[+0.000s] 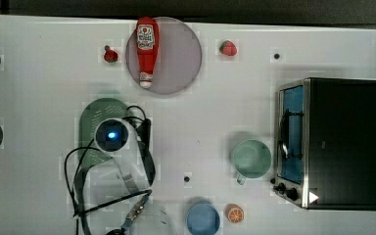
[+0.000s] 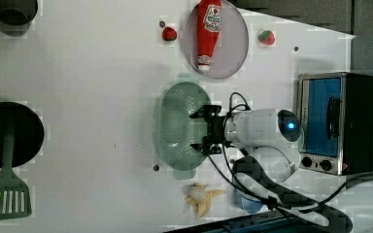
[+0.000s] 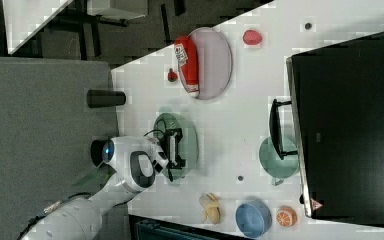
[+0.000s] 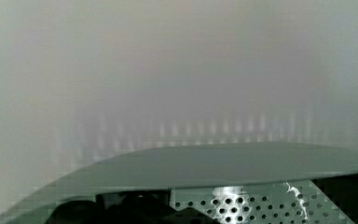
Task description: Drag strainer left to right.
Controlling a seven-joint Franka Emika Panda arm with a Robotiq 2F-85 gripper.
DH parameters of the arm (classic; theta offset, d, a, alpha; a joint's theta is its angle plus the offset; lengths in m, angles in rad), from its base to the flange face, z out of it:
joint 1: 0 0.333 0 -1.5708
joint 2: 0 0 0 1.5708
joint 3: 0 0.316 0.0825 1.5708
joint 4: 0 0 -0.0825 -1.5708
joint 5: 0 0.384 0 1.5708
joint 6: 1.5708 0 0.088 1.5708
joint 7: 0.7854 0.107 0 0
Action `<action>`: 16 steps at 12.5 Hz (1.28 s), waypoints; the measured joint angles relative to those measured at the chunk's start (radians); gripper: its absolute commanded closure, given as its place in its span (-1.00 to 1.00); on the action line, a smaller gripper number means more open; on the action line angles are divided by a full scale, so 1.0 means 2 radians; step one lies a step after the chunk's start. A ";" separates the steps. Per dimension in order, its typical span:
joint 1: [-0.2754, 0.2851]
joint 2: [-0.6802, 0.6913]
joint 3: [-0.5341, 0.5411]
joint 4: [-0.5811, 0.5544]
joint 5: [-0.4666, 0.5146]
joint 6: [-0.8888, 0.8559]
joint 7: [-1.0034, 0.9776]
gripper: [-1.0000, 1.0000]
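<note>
White bench (image 2: 87,73) carries the strainer (image 2: 177,124); over its bowl hangs the pincer (image 2: 198,130), spread wide, gripping nothing.

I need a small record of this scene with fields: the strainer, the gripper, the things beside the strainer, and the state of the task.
strainer: mint-green oblong strainer lies on the white table, below the plate in the left view
gripper: gripper open, over the strainer's right side in the left view, fingers spread along its length
plate: grey plate holding a ketchup bottle
mug: mint-green mug stands in front of the toaster oven
task state: strainer not held
</note>
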 measured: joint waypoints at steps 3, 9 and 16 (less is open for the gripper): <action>-0.029 -0.002 -0.013 -0.003 -0.003 0.005 -0.042 -1.00; -0.054 -0.022 -0.074 -0.033 0.006 0.004 -0.116 -1.00; -0.064 -0.025 -0.140 -0.033 0.005 0.008 -0.189 -1.00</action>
